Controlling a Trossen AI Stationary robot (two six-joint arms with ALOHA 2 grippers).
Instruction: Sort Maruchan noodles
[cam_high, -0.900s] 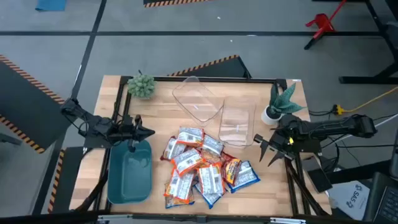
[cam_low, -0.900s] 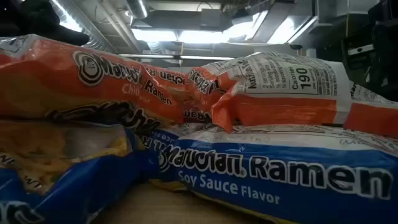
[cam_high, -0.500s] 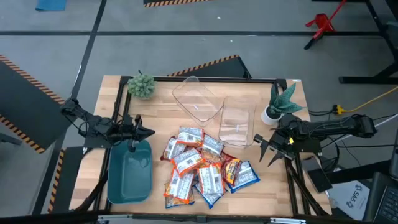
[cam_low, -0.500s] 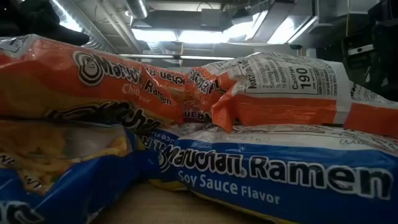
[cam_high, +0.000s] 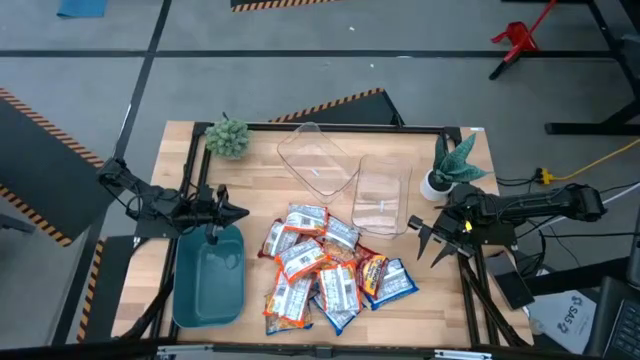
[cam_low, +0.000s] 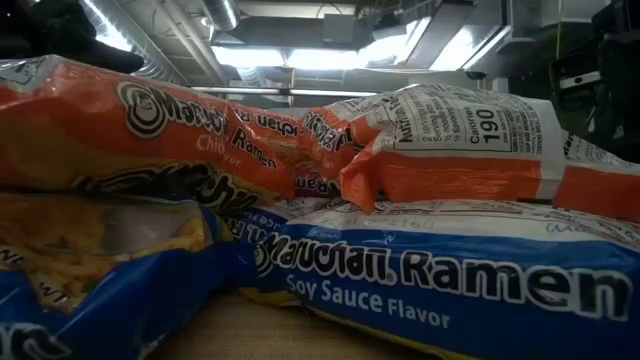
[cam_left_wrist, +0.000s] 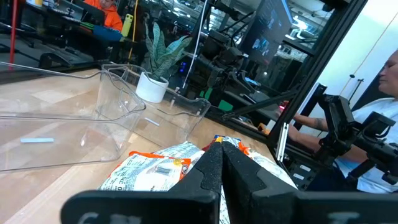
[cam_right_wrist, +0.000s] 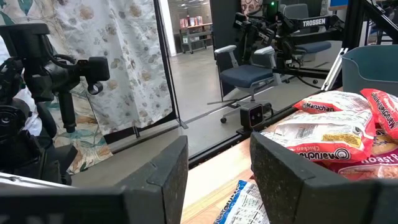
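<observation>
Still zero change lately: noodles (cam_high: 325, 268) piled unsorted mid-table, left gripper (cam_high: 238, 212) pressed shut over the bin (cam_high: 208, 278), right gripper (cam_high: 428, 240) spread empty nearby, sorting not started.

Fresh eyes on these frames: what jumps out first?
The heap of noodle packets, orange, blue and red, piled at the table's front middle. Behind it sit two clear bins, with an empty teal bin to its left. Both arms wait at the table's sides: left claw shut, right claw open, neither holding anything.
</observation>
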